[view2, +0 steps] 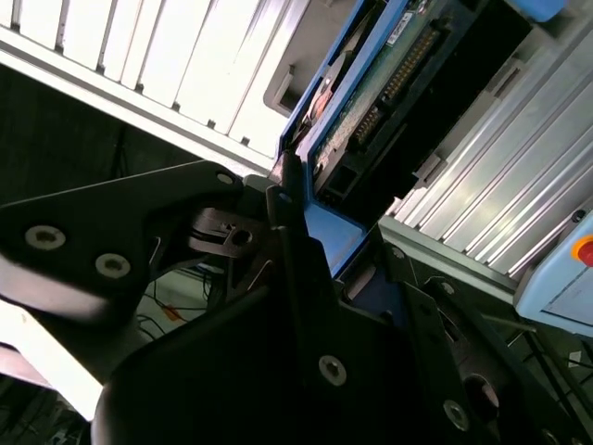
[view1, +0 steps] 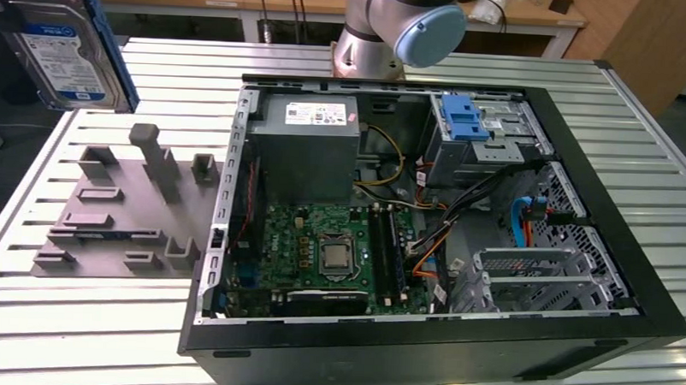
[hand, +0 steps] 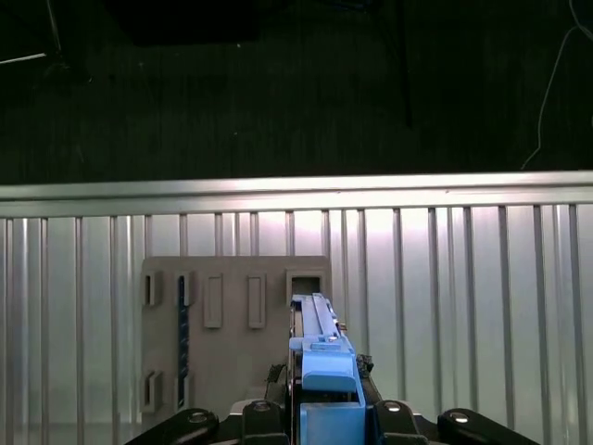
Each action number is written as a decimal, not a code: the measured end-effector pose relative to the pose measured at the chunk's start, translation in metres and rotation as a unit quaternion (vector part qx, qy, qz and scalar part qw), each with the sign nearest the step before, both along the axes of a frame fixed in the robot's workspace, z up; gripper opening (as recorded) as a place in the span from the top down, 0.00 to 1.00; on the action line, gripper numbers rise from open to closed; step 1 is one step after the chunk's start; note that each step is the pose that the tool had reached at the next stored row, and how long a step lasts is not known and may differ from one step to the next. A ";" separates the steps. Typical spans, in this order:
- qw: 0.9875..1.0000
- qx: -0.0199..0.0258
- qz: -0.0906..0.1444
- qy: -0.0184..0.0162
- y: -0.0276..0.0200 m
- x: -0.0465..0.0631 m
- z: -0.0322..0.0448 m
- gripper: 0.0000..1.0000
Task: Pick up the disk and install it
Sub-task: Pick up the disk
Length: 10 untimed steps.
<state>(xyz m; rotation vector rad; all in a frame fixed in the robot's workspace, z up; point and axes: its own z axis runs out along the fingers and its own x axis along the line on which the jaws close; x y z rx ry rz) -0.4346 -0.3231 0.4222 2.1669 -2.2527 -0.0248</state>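
Note:
The disk (view1: 57,50), a silver drive with a white-and-blue label in a blue carrier, hangs upright in the air at the exterior view's upper left, above the grey slotted fixture (view1: 120,210). My gripper (hand: 322,413) is shut on the disk; in the first wrist view the disk (hand: 320,348) shows edge-on, rising from between the black fingers over the fixture (hand: 232,324). In the second wrist view the disk's circuit-board underside (view2: 371,102) and blue carrier edge (view2: 334,232) sit clamped in the gripper (view2: 310,250).
The open computer case (view1: 616,211) lies on the slatted metal table (view1: 153,75), with a grey power supply (view1: 305,140), motherboard (view1: 324,247) and a drive bay with a blue bracket (view1: 471,120) at its far end. The arm's base (view1: 395,32) stands behind the case.

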 end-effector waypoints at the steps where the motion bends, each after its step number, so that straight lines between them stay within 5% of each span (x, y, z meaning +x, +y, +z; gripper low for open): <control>1: 1.000 0.000 0.000 0.000 0.0000 0.000 0.0017 0.64; 10: 1.000 0.000 0.000 0.000 0.0000 0.000 0.0170 0.64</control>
